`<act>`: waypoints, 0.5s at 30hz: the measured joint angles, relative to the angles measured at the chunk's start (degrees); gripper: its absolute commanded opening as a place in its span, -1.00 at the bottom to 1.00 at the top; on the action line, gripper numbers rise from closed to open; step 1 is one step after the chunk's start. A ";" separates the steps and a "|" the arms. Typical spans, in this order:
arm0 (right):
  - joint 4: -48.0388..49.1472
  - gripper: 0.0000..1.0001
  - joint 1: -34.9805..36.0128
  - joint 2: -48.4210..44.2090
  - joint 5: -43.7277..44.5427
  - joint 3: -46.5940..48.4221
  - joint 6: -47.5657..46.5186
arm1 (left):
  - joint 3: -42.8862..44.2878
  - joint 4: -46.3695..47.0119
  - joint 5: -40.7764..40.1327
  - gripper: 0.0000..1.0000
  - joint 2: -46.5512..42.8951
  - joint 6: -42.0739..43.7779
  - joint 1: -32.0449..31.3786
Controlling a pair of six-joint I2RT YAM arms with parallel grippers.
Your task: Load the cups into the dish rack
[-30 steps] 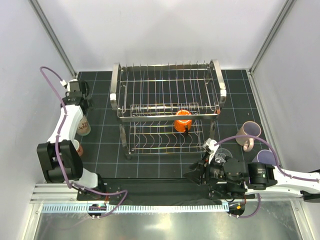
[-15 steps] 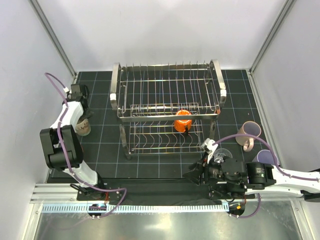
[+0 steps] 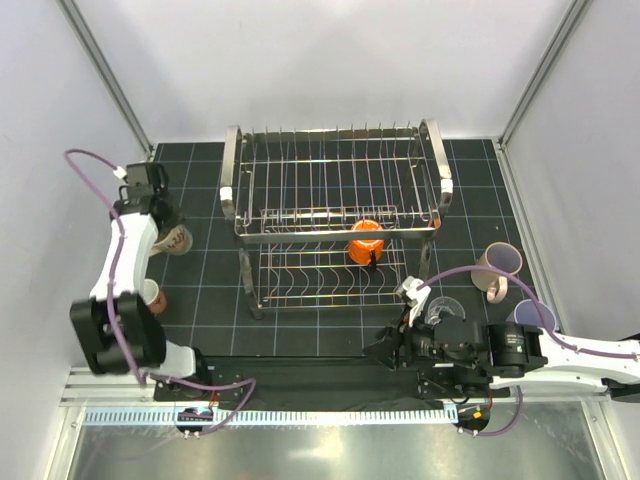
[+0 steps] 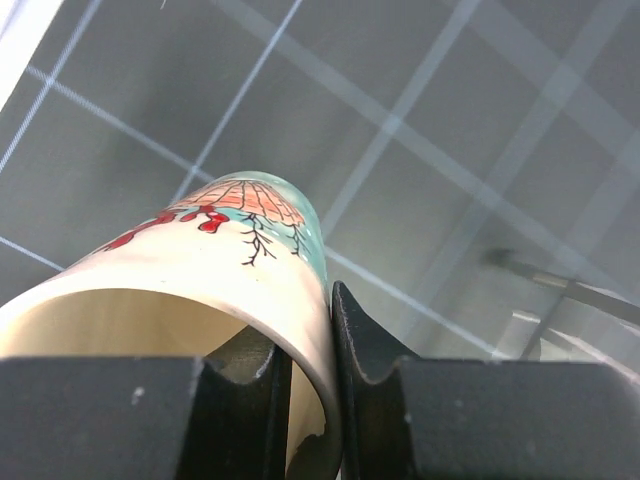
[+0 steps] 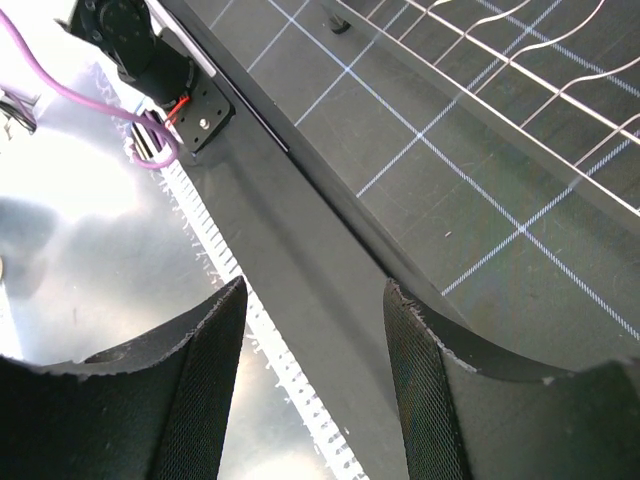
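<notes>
My left gripper (image 4: 305,318) is shut on the rim of the cream mug (image 4: 215,255), one finger inside and one outside. From above, that cream mug (image 3: 179,240) hangs tilted at the mat's left side under the left gripper (image 3: 166,232). The dish rack (image 3: 232,165) stands mid-table with the small orange cup (image 3: 366,241) on its lower tier. A salmon-pink mug (image 3: 153,296) stands at the left. On the right are a beige-pink mug (image 3: 497,266), a clear tumbler (image 3: 445,308) and a lavender tumbler (image 3: 527,315). My right gripper (image 3: 385,352) is open and empty over the mat's front edge.
White walls close in the black gridded mat (image 3: 200,290) on three sides. A metal rail and shiny plate (image 5: 90,260) run along the near edge, under the right gripper (image 5: 315,290). Rack wires (image 5: 520,60) show at the top of the right wrist view.
The left gripper has closed on the cream mug's rim and tipped it up, shifting slightly toward the rack. The right arm has barely moved.
</notes>
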 measured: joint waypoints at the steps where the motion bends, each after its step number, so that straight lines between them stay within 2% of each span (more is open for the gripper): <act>1: -0.35 0.18 0.00 0.02 0.04 0.37 0.00 | 0.00 -0.24 0.85 -1.00 -2.99 -1.01 -0.02; 8: -1.42 0.19 0.00 0.20 1.36 2.86 -0.33 | 2.58 -0.92 5.95 -0.99 -26.16 -9.51 -0.02; 15: -1.14 0.19 0.00 3.30 1.99 5.11 -1.31 | 13.97 -0.17 16.41 -0.99 -34.97 -21.07 -0.02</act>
